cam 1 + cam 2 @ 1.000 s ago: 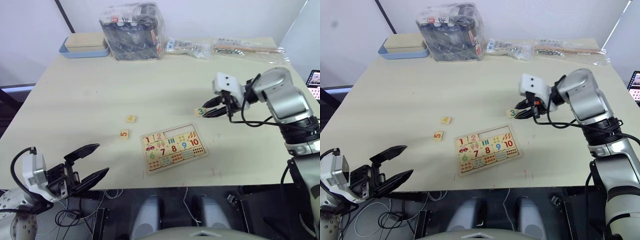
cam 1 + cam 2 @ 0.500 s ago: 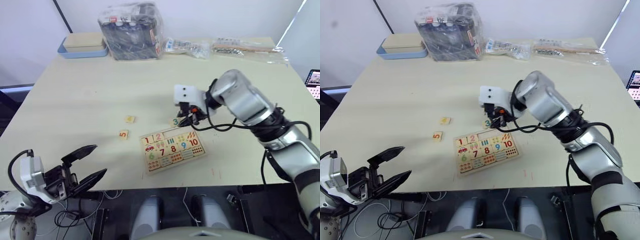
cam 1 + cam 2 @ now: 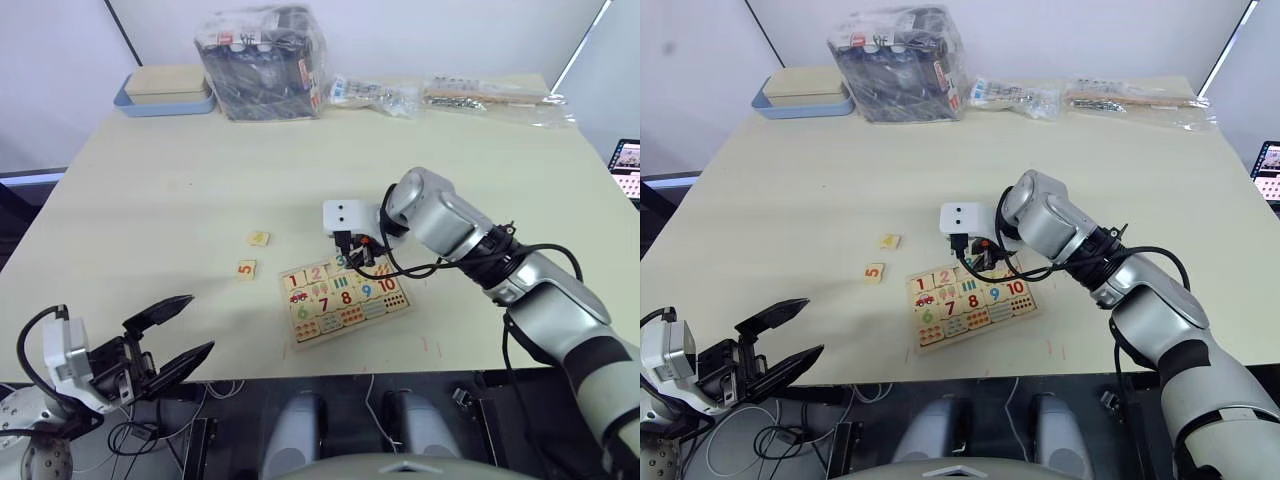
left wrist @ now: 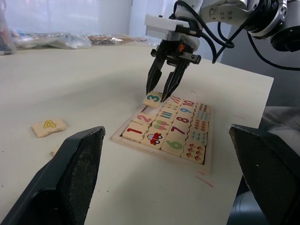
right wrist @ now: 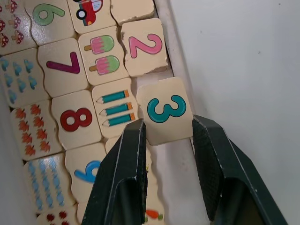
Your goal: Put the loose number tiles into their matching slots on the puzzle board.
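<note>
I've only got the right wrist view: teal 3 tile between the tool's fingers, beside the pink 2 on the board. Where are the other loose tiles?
Observer: The light-wood square tile with the yellow 4 lies on the beige table, to the robot's left of the light-wood puzzle board.
Operator: And the 5?
Observer: The light-wood square tile with the orange 5 lies nearer the robot than the 4, apart from the board.
Operator: My right tool grips the light-wood square tile with the teal 3. The left tool?
Observer: The left tool is open and empty.

Right gripper (image 3: pixel 357 260) over puzzle board (image 3: pixel 346 300), loose tiles (image 3: pixel 259 238) nearby
</note>
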`<state>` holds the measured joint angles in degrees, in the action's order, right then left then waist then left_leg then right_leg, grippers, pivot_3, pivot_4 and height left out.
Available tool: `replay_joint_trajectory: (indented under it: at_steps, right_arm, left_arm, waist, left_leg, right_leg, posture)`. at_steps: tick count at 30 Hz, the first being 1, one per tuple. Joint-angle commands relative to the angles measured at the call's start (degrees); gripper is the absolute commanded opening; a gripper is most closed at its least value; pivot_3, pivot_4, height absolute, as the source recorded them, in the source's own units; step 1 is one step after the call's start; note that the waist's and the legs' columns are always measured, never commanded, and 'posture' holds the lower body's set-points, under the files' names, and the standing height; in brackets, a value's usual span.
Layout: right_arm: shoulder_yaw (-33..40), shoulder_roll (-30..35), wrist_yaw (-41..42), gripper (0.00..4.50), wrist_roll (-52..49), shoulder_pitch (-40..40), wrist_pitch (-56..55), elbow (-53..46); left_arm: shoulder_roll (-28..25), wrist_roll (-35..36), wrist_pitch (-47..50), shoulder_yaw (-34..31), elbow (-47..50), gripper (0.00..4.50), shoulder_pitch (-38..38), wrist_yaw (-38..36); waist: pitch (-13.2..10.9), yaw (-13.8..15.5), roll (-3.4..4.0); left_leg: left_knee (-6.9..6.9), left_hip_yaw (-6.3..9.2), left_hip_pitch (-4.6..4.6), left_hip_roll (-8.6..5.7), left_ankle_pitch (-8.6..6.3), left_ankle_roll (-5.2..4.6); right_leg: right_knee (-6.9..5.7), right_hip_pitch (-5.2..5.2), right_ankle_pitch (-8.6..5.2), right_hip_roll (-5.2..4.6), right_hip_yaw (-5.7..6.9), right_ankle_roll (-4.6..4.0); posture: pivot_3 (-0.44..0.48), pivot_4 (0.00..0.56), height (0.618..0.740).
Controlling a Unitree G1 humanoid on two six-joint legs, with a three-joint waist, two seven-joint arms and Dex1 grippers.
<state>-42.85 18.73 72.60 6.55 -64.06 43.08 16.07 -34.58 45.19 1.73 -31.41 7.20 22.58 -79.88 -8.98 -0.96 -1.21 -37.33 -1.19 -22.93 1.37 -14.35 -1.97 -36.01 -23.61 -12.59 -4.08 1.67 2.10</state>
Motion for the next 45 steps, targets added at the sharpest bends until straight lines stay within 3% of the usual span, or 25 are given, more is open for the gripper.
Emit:
replay_joint_trajectory:
  at_steps: [1, 45]
  right_arm:
    - [0.46, -0.85, -0.02, 0.85, 0.97, -1.76, -1.82, 0.82]
    - [0.66, -3.98, 3.74, 0.85, 6.49, -0.41, -9.96, 4.36]
  left_arm:
    - [-0.24, 0.52, -0.62, -1.19, 1.43, 4.5, 0.0, 0.05]
    - [0.37, 0.46, -0.78, -0.96, 2.39, 4.5, 0.48, 0.76]
  waist:
    - [0.0, 0.02, 0.01]
    - [-0.02, -0.08, 0.03]
  left_leg:
    - [0.0, 0.0, 0.0, 0.0, 0.0, 0.0]
    - [0.01, 0.0, 0.01, 0.01, 0.0, 0.0]
  right_leg:
    - [0.0, 0.01, 0.0, 0.0, 0.0, 0.0]
    - [0.0, 0.0, 0.0, 0.01, 0.0, 0.0]
  posture:
    - [0.0, 0.15, 0.74]
    - [0.0, 0.15, 0.74]
